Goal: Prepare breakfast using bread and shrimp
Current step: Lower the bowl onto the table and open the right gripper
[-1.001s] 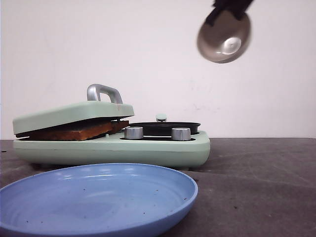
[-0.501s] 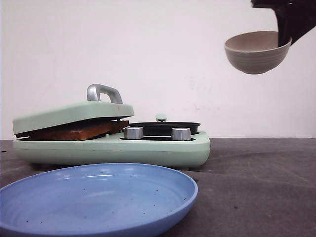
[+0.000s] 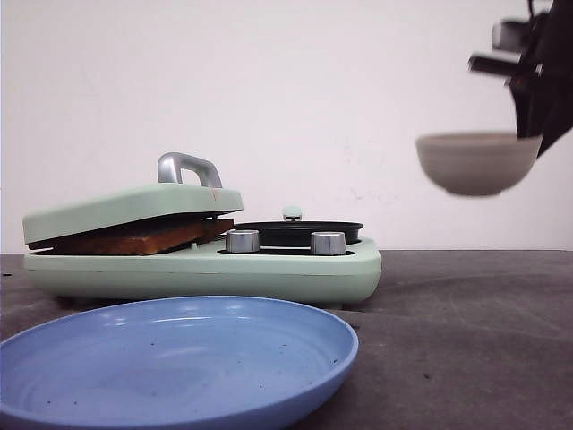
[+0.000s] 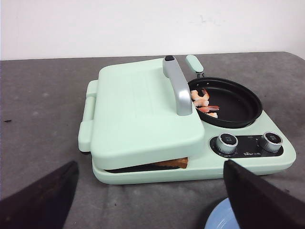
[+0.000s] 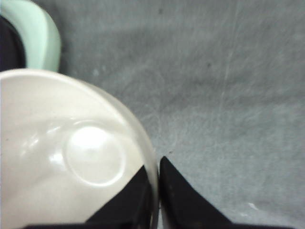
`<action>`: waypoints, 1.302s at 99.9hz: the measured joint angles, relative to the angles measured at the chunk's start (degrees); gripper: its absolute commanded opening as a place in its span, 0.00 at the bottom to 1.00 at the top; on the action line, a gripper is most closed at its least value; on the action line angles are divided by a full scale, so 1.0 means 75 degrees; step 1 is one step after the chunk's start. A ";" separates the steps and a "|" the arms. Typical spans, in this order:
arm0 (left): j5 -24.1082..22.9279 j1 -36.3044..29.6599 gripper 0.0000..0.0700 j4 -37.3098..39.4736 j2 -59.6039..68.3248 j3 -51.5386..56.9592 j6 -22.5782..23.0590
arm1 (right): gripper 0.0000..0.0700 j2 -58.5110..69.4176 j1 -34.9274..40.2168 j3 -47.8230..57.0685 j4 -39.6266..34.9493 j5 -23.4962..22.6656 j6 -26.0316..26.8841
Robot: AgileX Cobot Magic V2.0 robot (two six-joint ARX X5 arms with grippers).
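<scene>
Front view
Right fingers (image 3: 526, 134): closed on the rim of a beige bowl (image 3: 474, 163), held upright in the air, well above the grey worktop (image 3: 466, 340) and to the right of the mint-green cooker (image 3: 201, 260).
Bread (image 3: 134, 238): browned, sandwiched under the cooker's tilted lid (image 3: 134, 208), which rests on it and does not shut flat.
Pan (image 3: 300, 231): black, on the cooker's right half, behind two silver knobs (image 3: 243, 240).
Blue plate (image 3: 175, 358): on the worktop in front of the cooker.

Left wrist view
Left fingers (image 4: 259, 195): spread wide apart, gripping nothing, hanging over the worktop in front of the cooker.
Shrimp (image 4: 204, 101): a few pinkish-white pieces lying in the pan, on the side nearest the lid's silver handle (image 4: 177, 86).
Bread: only a brown edge shows under the lid's front.

Right wrist view
Right fingers: pinched on the bowl's rim, one inside and one outside.
Bowl inside: bare and glossy.
Cooker: a mint corner shows beyond the bowl.
</scene>
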 measured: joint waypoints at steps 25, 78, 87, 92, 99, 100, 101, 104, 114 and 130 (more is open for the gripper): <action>0.0000 0.0000 0.78 -0.0099 0.0000 0.0000 0.0000 | 0.01 0.1166 0.0000 0.0000 0.0032 0.0003 0.0000; 0.0000 0.0000 0.78 -0.0099 0.0000 0.0000 0.0000 | 0.01 0.1699 0.0003 0.0000 0.0417 -0.0166 0.0000; 0.0000 0.0000 0.78 -0.0099 0.0000 0.0000 0.0000 | 0.01 0.1728 0.0003 0.0000 0.0420 -0.0166 0.0000; 0.0000 0.0000 0.78 -0.0099 0.0000 0.0000 0.0000 | 0.01 0.1766 0.0003 0.0000 0.0411 -0.0169 0.0000; 0.0000 0.0000 0.78 -0.0099 0.0000 0.0000 0.0000 | 0.01 0.1833 0.0003 0.0000 0.0382 -0.0169 0.0000; 0.0000 0.0000 0.78 -0.0099 0.0000 0.0000 0.0000 | 0.01 0.1845 0.0003 0.0000 0.0376 -0.0172 0.0000; 0.0000 0.0000 0.78 -0.0099 0.0000 0.0000 0.0000 | 0.01 0.1853 0.0003 0.0000 0.0370 -0.0172 0.0000; 0.0000 0.0000 0.78 -0.0102 0.0000 0.0000 0.0000 | 0.01 0.1874 0.0003 0.0000 0.0358 -0.0175 0.0000; 0.0000 0.0000 0.78 -0.0102 0.0000 0.0000 0.0000 | 0.01 0.1886 0.0003 0.0003 0.0344 -0.0189 0.0000; 0.0000 0.0000 0.78 -0.0102 0.0000 0.0000 0.0000 | 0.01 0.1886 0.0003 0.0009 0.0297 -0.0201 -0.0003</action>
